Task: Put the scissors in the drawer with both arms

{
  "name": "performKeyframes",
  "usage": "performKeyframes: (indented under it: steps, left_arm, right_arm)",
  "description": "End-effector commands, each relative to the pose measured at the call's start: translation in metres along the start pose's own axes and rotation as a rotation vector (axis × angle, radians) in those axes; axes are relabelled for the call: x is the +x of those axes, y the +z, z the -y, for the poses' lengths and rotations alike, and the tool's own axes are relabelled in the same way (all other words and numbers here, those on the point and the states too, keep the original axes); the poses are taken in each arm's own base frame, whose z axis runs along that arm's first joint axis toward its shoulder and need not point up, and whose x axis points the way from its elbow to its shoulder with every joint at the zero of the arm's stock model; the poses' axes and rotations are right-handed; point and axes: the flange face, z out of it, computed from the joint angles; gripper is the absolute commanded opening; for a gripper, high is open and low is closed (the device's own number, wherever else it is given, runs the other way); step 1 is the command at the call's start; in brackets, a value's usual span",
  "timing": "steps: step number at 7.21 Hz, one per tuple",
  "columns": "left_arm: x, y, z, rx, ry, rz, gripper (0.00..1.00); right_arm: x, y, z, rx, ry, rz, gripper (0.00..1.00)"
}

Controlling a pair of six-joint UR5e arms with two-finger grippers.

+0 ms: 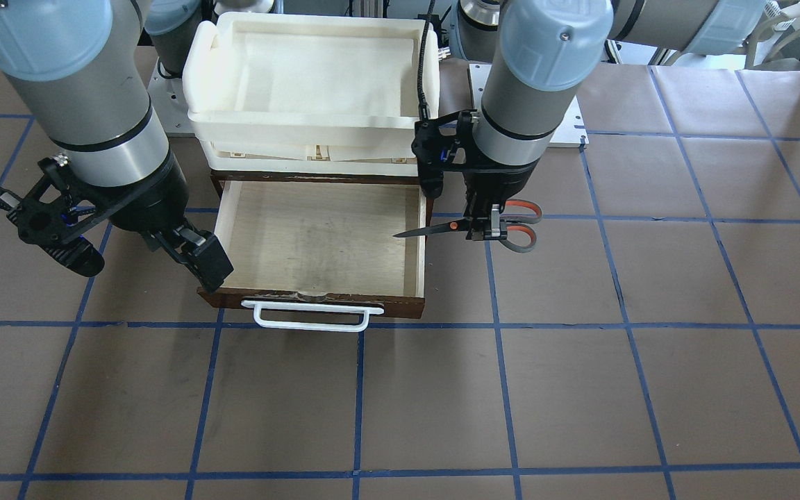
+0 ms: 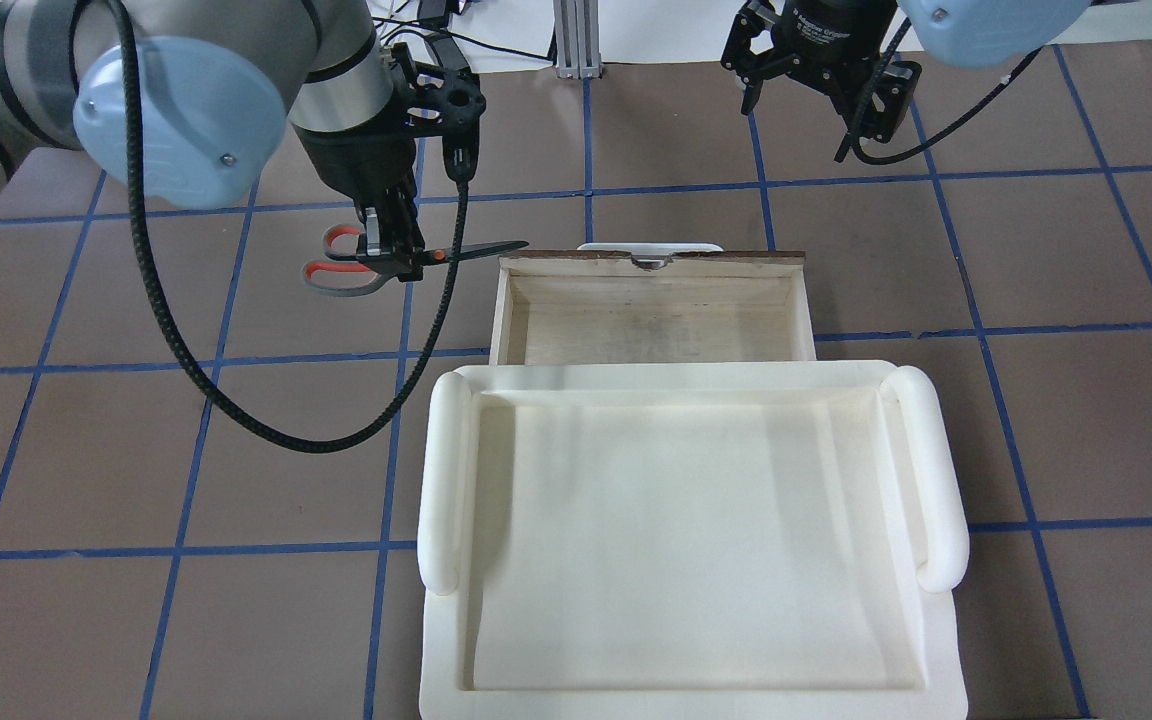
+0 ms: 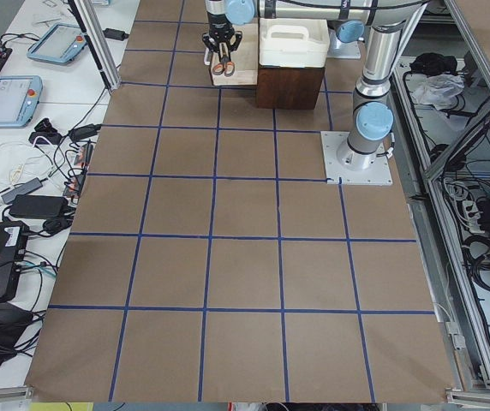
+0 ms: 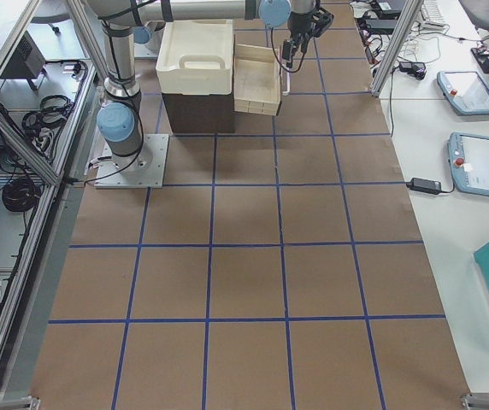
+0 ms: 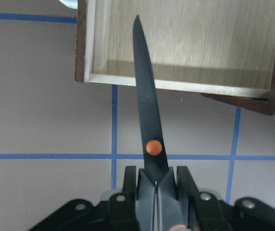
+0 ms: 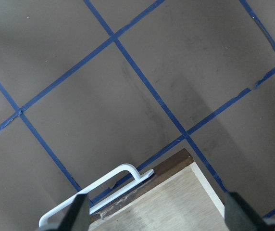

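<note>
One brown-covered table (image 1: 650,347), gridded with blue tape, carries everything. Two arms reach over it: the left arm (image 1: 532,76) beside the drawer and the right arm (image 1: 87,104) at the drawer's other side. One cream-white tray (image 1: 303,118) sits on top of the cabinet. Below it, one dark brown drawer (image 1: 303,236) stands pulled out, its pale wood floor bare, with one white bar handle (image 1: 310,316) on its front.

The left gripper (image 1: 483,226) is clamped on the one pair of scissors (image 1: 442,228), just behind the orange pivot. The blades are together. The scissors are held beside the drawer, and the tip passes over its side wall. The right gripper (image 1: 192,257) is above the drawer's front corner near one end of the handle, its fingers spread apart and holding nothing.

Both arms are cut off at the top of the front view. The tray hides the cabinet and the drawer's rear. The left gripper covers part of the scissors' loops. The right wrist view shows only blurred fingertips (image 6: 80,211) at its lower edge.
</note>
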Motion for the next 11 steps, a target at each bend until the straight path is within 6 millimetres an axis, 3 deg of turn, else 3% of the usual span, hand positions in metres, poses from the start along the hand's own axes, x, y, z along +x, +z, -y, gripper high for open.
performKeyframes:
  steps: [1,4,7,9,11]
  left_arm:
    - [0.012,0.018,0.054,-0.007,0.029,0.006,0.00]
    - [0.014,0.041,0.110,0.015,-0.031,0.038,0.00]
    - [0.019,0.068,0.146,-0.003,-0.042,0.010,0.00]
    - [0.017,0.082,0.156,0.000,-0.029,0.015,0.00]
    - [0.016,0.095,0.166,0.014,-0.017,0.005,0.00]
  right_arm:
    - [0.002,0.003,0.001,-0.004,-0.065,0.006,1.00]
    - [0.007,-0.025,-0.005,0.005,-0.295,0.106,1.00]
    - [0.031,-0.046,0.012,0.037,-0.447,0.175,1.00]
    - [0.047,-0.047,0.026,0.043,-0.469,0.158,1.00]
    - [0.048,-0.047,0.027,0.046,-0.495,0.151,1.00]
